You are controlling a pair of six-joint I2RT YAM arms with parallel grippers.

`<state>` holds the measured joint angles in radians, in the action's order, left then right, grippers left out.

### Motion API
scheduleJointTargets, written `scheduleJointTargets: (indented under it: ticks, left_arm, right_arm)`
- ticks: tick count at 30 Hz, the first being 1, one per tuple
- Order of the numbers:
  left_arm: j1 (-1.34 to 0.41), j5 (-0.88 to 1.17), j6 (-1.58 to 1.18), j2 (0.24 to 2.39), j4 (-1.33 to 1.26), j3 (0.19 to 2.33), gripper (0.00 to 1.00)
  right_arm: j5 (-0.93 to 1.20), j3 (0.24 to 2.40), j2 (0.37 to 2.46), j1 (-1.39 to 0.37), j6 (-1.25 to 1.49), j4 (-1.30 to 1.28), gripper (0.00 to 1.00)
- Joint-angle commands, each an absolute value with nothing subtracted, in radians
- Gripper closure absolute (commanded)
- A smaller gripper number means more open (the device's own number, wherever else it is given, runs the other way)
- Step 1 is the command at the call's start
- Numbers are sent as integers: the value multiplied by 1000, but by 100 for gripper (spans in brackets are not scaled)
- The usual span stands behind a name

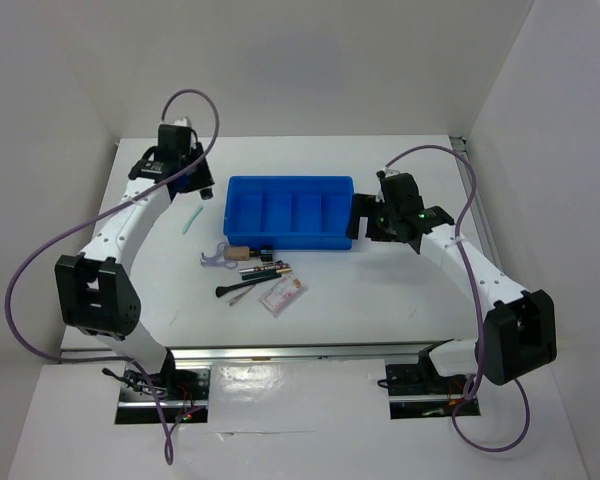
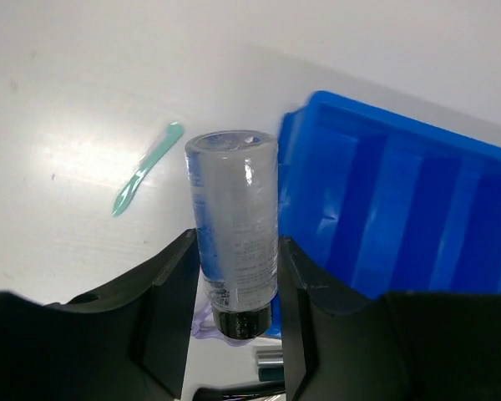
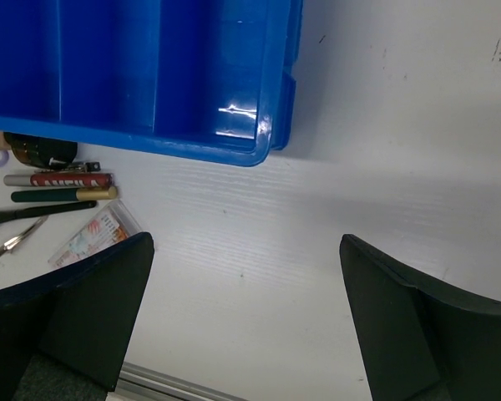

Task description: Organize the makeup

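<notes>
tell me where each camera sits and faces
Top external: above, behind the bases, facing down on the table; left arm, right arm show.
Left wrist: on that wrist, facing past the left hand, shut on a clear tube, to the blue tray and mint spatula.
Right wrist: on that wrist, facing down between the open right hand's fingers at the tray corner and makeup.
Shared: all see the tray; top and left wrist, the spatula.

I see blue divided tray (image 1: pixel 289 211) flat on white table (image 1: pixel 400 300), four compartments in row. Tray just right of left gripper (image 2: pixel 234 276). Tray corner ahead-left of right gripper (image 3: pixel 244 251), close. Metal rail (image 1: pixel 300 352) along near table edge, well behind both grippers.
</notes>
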<state>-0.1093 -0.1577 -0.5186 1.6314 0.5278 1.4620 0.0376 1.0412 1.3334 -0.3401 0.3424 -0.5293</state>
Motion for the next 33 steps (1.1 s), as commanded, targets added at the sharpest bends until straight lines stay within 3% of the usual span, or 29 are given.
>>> scheduleJointTargets:
  ticks: [1,16,20,25,30,33]
  left_arm:
    - [-198,-78,-348,1647,489,1523,100]
    - [-382,-391,-379,2040,779,1899,100]
    - [-391,-391,-409,2063,779,1899,89]
    - [-391,-364,-410,2054,770,1878,51]
    - [-391,-344,-410,2045,759,1878,33]
    - [-391,-344,-410,2022,759,1878,30]
  right_arm:
    - [44,1058,1292,-336,345,-532,0]
    - [6,1058,1255,-336,345,-574,0]
    - [6,1058,1255,-336,345,-583,0]
    - [-3,1058,1255,-336,345,-583,0]
    - [-3,1058,1255,-336,345,-583,0]
    - [-3,1058,1255,-336,345,-583,0]
